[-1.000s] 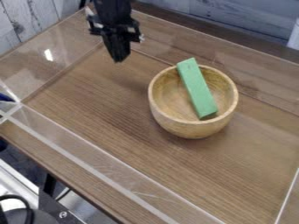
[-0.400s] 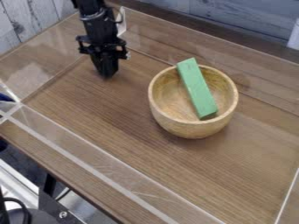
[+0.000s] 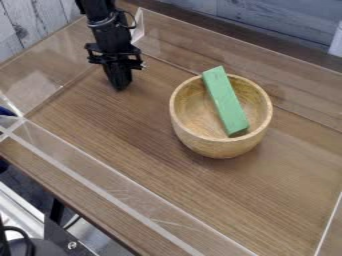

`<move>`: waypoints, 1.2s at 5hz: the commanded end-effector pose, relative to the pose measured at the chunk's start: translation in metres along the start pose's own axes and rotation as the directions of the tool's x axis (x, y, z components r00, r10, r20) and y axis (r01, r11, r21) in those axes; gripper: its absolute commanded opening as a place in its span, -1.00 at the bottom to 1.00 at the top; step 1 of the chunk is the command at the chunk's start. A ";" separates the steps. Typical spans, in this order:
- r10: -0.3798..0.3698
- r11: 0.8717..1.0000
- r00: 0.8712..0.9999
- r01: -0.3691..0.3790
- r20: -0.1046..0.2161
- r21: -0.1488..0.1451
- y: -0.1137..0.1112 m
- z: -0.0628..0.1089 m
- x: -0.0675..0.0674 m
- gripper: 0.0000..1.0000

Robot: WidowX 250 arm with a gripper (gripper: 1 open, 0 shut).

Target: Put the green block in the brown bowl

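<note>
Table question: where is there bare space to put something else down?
Bare wood lies in front of the brown bowl toward the table's near edge, and left of the bowl below the hand. It is tighter between hand and bowl. The bowl itself holds the green block.

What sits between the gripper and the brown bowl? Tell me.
Nothing: in the camera view, only bare wooden table lies between the shut gripper and the brown bowl, which holds the green block.
</note>
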State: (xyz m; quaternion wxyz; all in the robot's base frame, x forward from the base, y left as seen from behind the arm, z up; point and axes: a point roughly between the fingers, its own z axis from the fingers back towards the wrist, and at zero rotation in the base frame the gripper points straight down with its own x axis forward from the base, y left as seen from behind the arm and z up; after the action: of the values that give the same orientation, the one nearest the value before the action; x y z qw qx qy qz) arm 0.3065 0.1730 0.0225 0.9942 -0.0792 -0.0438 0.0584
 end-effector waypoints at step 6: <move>-0.060 0.998 0.994 0.058 0.087 0.034 0.002 0.045 0.015 -1.00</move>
State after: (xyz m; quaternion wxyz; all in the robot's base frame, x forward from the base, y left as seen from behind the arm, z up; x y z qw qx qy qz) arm 0.3041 0.1751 0.0283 0.9940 -0.0933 -0.0390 0.0416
